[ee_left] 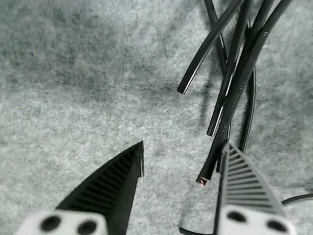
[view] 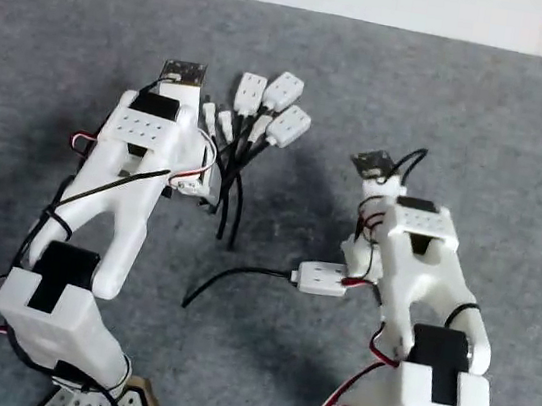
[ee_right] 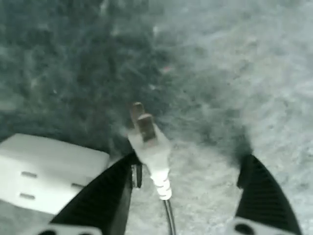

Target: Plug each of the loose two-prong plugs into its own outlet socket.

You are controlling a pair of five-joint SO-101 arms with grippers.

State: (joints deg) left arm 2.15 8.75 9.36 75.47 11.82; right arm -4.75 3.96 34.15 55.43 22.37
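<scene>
1. Sockets: three white ones bunched at upper centre of high view. Narrow white bits just below-left of them, prob plugs. Black cables trail down-frame from the bunch.
2. Lone socket: centre-right of high view, touching or just beside R arm, w/ a black cord running off to frame left. It also sits lower left in R wrist view.
3. R gripper: fingers apart, clamped on nothing. White 2-prong plug lies on carpet between them, close against the finger nearer the lone socket. Prongs point to upper frame and plug is not in lone socket, just beside it.
4. L gripper: fingers apart, nothing held. Cables run down from upper right of L wrist view. One cut end w/ copper showing lies just beside the frame-right finger.
5. L arm: left of high view, front end next to the cables.
</scene>
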